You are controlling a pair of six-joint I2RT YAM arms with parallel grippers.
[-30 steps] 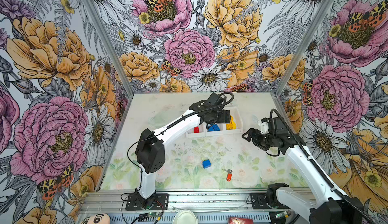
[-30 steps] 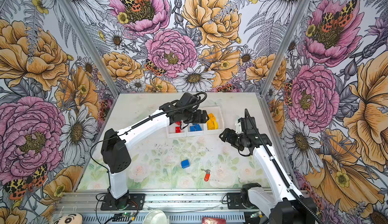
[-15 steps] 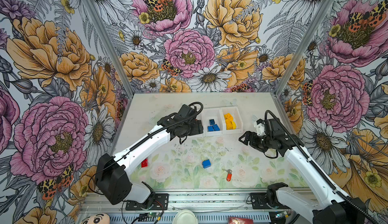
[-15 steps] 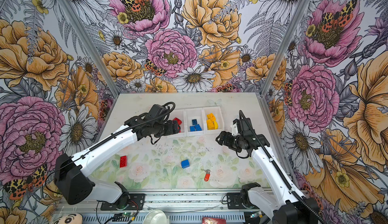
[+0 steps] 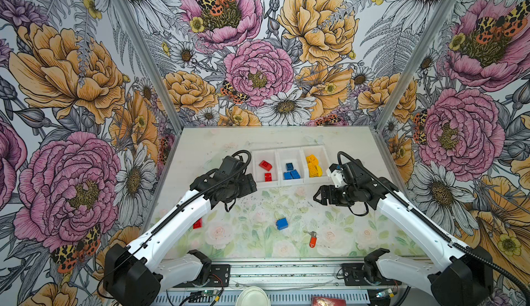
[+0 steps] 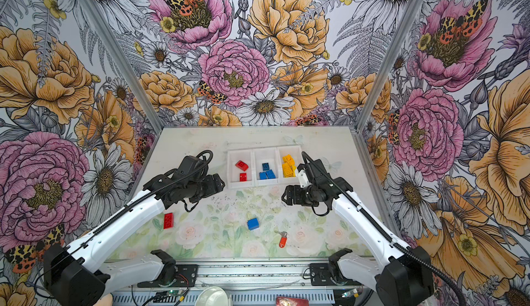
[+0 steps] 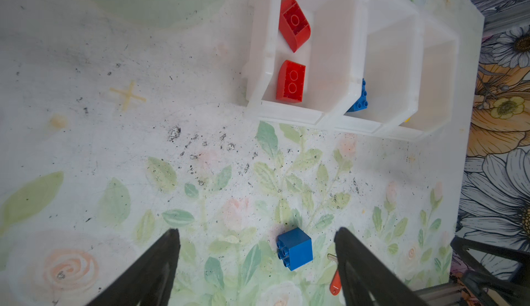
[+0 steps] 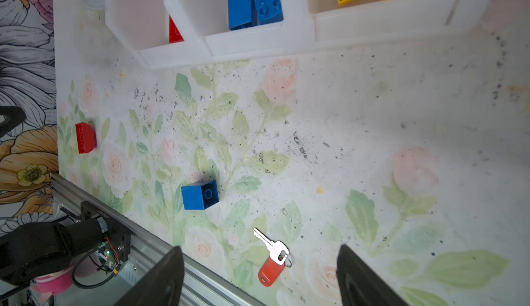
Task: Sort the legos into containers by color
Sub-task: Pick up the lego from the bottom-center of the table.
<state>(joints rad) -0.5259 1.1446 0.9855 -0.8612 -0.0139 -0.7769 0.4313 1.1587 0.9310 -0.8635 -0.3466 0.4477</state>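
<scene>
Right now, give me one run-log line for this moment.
left end effector: open, empty | right end effector: open, empty | loose: red brick, blue brick | containers: red, blue, yellow separated | key tag: lying loose

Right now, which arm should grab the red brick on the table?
Probably left. The red brick lies beside the left arm, and the left hand is open. The right hand is across the table.

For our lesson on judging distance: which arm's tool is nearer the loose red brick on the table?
Left. The left tool hangs by the containers' red end, the red brick just beside its forearm; the right tool hangs on the opposite side, beyond the blue brick.
</scene>
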